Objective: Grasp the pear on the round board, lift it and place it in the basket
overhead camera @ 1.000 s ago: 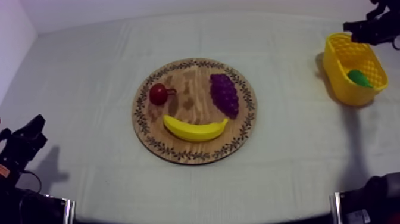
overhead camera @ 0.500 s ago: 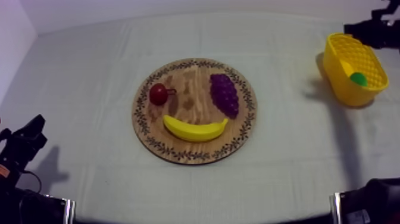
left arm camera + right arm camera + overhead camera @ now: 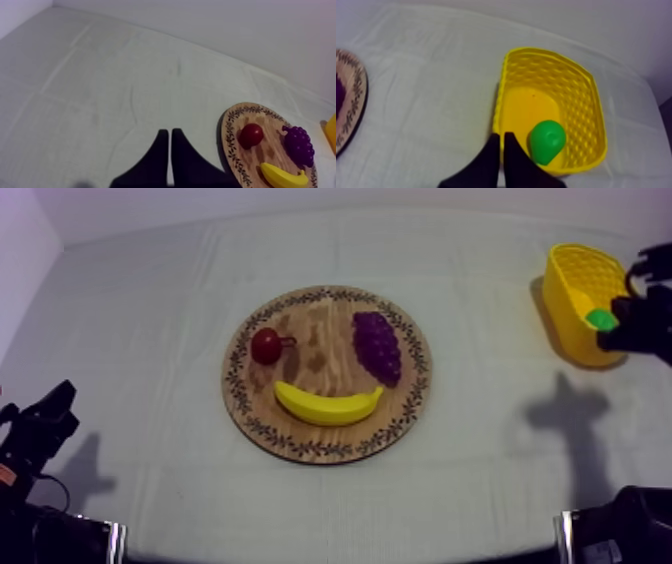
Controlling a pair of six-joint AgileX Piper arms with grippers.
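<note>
One pear lies inside the yellow basket, beside its wall.

**Arm and Gripper Status**

The left arm sits low at the left side of the top view. The left gripper has its fingers together as a narrow wedge, holding nothing. The right arm is extended at the top view's right edge. The right gripper likewise has its fingers together, with nothing between them.

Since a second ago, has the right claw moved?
Yes. In the top view the right claw has pulled back from the far rim of the basket to its near end.
</note>
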